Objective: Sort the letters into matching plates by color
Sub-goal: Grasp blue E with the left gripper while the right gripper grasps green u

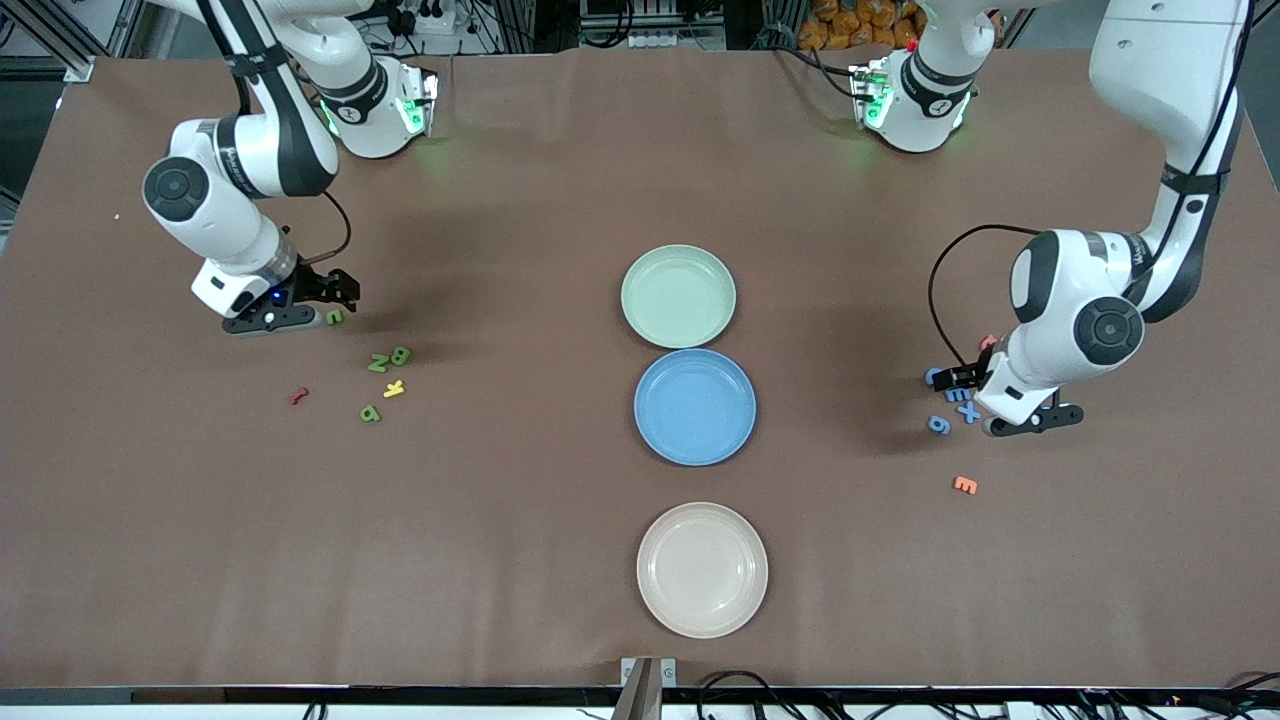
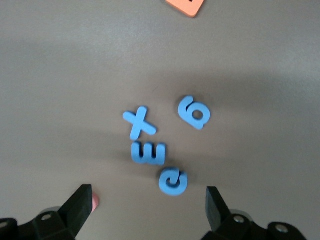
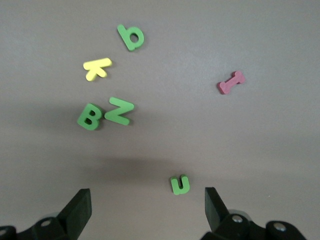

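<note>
Your right hand, spread and empty, hovers by the green "u", off at its 1 o'clock. Left hand, also spread, has the blue "e" at 1 o'clock.

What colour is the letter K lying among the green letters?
Yellow. The K shows best in the right wrist view, beside the green B and Z.

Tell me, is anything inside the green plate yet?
No, the green plate looks empty. The green letters lie on the table near the right gripper, with none in any plate. What is beneath the plate is hidden.
</note>
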Controlling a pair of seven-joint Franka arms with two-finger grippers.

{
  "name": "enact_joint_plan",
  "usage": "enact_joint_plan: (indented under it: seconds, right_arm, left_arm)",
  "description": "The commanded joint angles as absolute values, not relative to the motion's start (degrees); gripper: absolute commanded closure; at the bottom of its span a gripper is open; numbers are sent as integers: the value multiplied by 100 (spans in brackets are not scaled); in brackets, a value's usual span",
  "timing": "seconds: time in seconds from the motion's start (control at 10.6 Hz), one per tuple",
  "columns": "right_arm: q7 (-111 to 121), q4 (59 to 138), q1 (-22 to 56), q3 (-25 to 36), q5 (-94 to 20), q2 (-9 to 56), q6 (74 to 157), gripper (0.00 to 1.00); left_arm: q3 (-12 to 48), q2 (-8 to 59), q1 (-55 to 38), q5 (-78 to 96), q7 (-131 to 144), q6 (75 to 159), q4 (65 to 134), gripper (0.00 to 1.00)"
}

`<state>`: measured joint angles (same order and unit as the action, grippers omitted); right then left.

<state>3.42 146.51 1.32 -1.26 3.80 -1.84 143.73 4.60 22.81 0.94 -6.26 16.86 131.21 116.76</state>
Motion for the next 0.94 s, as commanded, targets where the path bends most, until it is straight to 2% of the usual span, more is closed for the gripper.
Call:
enact_joint_plan:
  seconds: [0.0,0.28,0.47,0.66,0.85]
  right_arm:
    - [614,15177,-35,-114,615,-36,15298,1]
    - [1168,15380,-237,-53,606,324,16056,7]
    - [1186,15442,-237,-44,606,465,16259,17]
    - [1309,15477,-237,8,606,606,16461,32]
    - [1476,15478,-272,140,606,729,16549,34]
  left_arm:
    - [448,2697,132,-756,2160,13630,11540,0]
    - [431,2865,158,-782,2425,13834,11531,0]
    - [439,2900,316,-782,2435,13956,11610,0]
    - [448,2865,334,-782,2435,13975,11680,0]
    - [448,2839,404,-782,2435,14184,11847,0]
